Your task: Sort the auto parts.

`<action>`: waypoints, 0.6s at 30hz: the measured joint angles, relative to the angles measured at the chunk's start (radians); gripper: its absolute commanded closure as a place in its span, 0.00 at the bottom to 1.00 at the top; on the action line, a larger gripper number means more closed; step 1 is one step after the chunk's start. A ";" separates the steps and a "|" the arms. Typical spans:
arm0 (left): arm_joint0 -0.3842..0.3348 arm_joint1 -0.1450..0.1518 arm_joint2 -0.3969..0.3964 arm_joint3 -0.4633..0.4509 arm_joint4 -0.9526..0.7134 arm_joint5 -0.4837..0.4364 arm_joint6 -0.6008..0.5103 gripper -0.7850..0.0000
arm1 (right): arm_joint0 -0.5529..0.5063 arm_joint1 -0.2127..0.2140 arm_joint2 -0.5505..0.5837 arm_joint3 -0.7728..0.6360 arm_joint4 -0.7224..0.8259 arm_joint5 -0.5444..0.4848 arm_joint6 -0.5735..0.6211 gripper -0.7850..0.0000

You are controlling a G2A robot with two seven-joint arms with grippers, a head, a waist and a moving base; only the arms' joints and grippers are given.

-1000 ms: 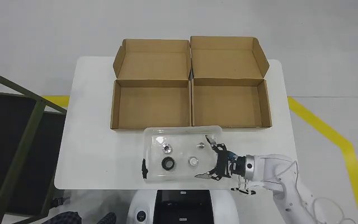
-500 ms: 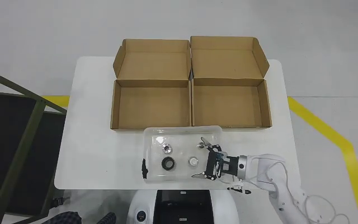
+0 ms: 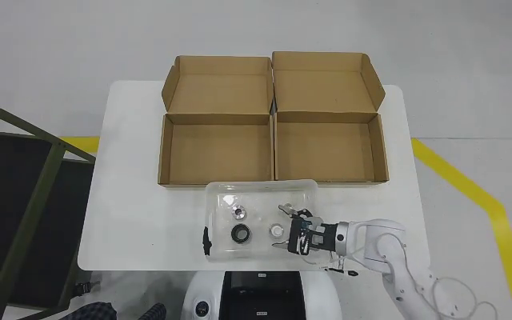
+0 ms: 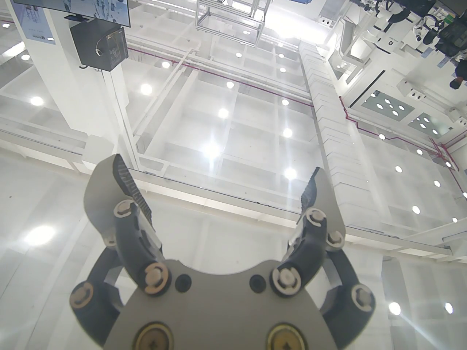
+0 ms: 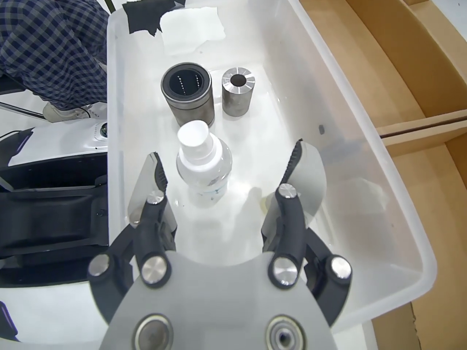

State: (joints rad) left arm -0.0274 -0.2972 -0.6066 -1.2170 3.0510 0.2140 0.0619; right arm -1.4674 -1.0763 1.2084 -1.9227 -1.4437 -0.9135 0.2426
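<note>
The left gripper [image 4: 217,169] is turned up toward the ceiling, its jaws spread and empty, presumably parked out of the way. The right gripper [image 5: 227,152] is held inside the clear tub [image 5: 365,136], its jaws spread wide to either side of a small white-capped bottle [image 5: 202,169] with no contact seen; the gap is judged to suit a grasp round its body. Just beyond the bottle, a large sleeve [image 5: 188,92] and a smaller metal cylinder [image 5: 238,90] are stood upright side by side. Farther off, a cardboard box [image 3: 216,152] and a second box [image 3: 324,152] are laid open, probably to receive the sorted parts.
</note>
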 measured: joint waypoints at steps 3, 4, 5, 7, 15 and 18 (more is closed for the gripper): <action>0.000 0.000 0.000 0.000 0.000 0.000 0.000 0.00 | 0.003 0.001 -0.008 0.003 0.000 -0.001 0.005 0.36; 0.000 0.000 0.000 0.000 0.000 0.000 0.000 0.00 | 0.004 0.002 -0.011 0.005 0.000 -0.001 0.006 0.36; 0.000 0.000 0.000 0.000 0.000 0.000 0.000 0.00 | 0.006 0.002 -0.014 0.007 0.000 -0.001 0.007 0.37; 0.000 0.000 0.000 0.000 0.000 0.000 0.000 0.00 | 0.010 0.003 -0.020 0.010 0.000 -0.001 0.009 0.42; 0.000 0.000 0.000 0.000 0.000 0.000 0.000 0.00 | 0.033 0.004 -0.043 0.034 0.005 0.001 0.018 0.60; 0.000 0.000 0.000 0.000 0.000 0.000 0.000 0.00 | 0.040 0.005 -0.048 0.040 0.008 0.000 0.020 0.85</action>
State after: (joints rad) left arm -0.0274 -0.2972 -0.6066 -1.2170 3.0510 0.2140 0.0619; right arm -1.4273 -1.0709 1.1599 -1.8825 -1.4354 -0.9130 0.2627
